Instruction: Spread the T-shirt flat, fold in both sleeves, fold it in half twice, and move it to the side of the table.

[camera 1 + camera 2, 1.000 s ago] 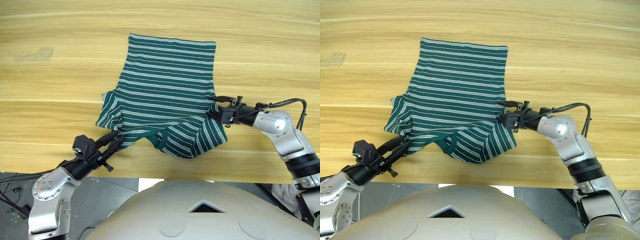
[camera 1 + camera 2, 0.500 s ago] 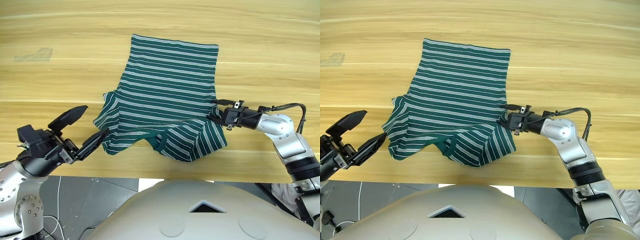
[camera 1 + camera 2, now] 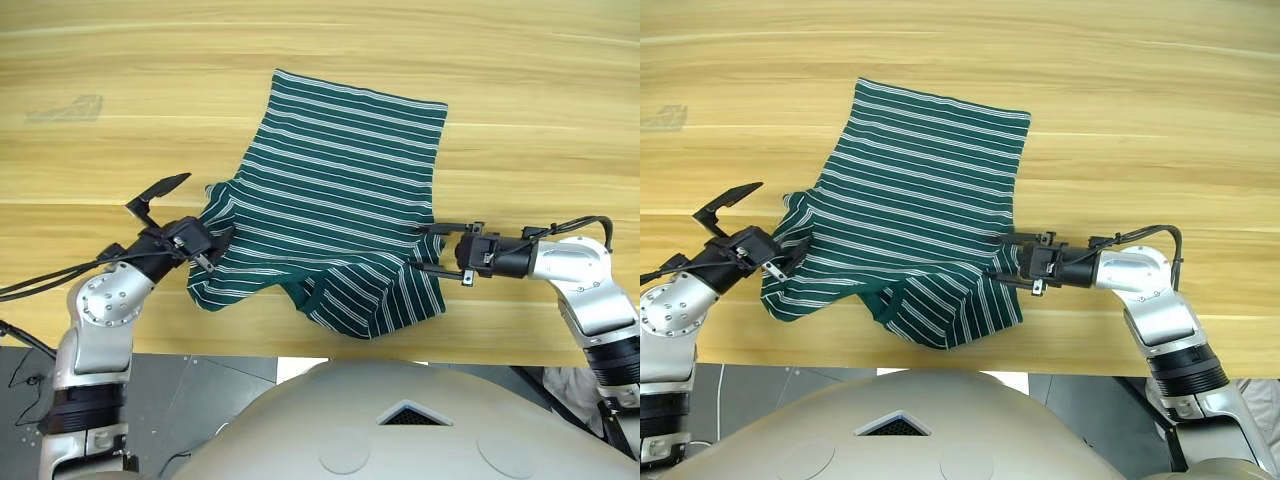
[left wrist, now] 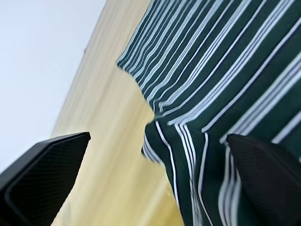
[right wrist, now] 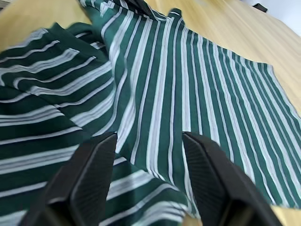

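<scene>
On the table (image 3: 550,100), the T-shirt (image 3: 340,180) is lying rumpled. Left gripper (image 3: 196,216) and right gripper (image 3: 428,248) are gaping at its sides.

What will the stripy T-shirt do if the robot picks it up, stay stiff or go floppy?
Probably floppy: the T-shirt lies bunched and folded over at its near end, so a lifted corner would likely droop. It looks thin, so it is probably light. On the smooth wooden table it may slide when pushed, not roll.

Head stereo pair looks steeply down over the table (image 3: 100,60); both wrist cameras sit close, sharing the T-shirt (image 3: 340,190)
</scene>
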You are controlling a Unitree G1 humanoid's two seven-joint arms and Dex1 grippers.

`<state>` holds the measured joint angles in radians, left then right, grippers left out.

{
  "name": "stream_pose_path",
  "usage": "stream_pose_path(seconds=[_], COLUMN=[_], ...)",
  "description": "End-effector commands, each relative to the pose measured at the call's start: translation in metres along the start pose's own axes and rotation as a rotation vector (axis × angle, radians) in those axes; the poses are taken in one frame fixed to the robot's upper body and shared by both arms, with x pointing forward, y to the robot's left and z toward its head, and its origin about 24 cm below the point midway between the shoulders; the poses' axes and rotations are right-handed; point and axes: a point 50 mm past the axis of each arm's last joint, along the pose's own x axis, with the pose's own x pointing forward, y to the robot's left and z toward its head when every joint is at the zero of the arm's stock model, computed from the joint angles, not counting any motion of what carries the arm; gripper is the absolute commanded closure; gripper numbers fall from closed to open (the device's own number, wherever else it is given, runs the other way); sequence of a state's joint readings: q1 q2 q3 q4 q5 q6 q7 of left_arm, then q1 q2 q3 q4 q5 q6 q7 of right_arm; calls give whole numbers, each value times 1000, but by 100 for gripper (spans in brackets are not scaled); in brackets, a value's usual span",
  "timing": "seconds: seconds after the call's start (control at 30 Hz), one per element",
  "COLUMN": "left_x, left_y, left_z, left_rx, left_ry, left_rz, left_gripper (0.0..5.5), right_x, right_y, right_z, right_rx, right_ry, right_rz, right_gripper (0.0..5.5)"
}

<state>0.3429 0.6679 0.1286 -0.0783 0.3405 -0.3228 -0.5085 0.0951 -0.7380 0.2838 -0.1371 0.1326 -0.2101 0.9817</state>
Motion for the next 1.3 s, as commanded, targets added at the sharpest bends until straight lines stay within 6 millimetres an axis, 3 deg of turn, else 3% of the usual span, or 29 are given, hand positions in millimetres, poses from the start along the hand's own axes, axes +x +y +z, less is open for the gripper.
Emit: stream_pose_path(seconds=[0.03,0.27,0.47,0.63,0.73,0.83,0.93,1.1,1.3], left_x=[3,7,8,7,7,5,2,0,2], left_y=[3,8,-3,-5,-4,-5,-12,-25,-23], left_z=[-10,-18,-18,-17,-17,-18,-18,-22,-13], left_rx=[86,134,107,97,99,100,82,27,52], left_ry=[34,50,41,45,44,49,55,68,41], left_rz=[-14,-11,-18,-9,-1,4,1,-20,4], left_gripper=[14,14,14,14,14,14,14,14,14], right_x=[-4,-1,-1,-16,-44,-69,-82,-75,-62], right_y=[5,45,61,41,30,26,1,-14,-13], right_z=[5,-5,-42,-59,-70,-67,-59,-61,-52], right_rx=[9,45,-93,-121,-89,-25,-4,-65,-94], right_ry=[1,101,347,458,545,552,552,565,515], right_rz=[61,322,418,343,297,255,169,90,143], right_gripper=[293,293,293,293,293,293,293,293,293])
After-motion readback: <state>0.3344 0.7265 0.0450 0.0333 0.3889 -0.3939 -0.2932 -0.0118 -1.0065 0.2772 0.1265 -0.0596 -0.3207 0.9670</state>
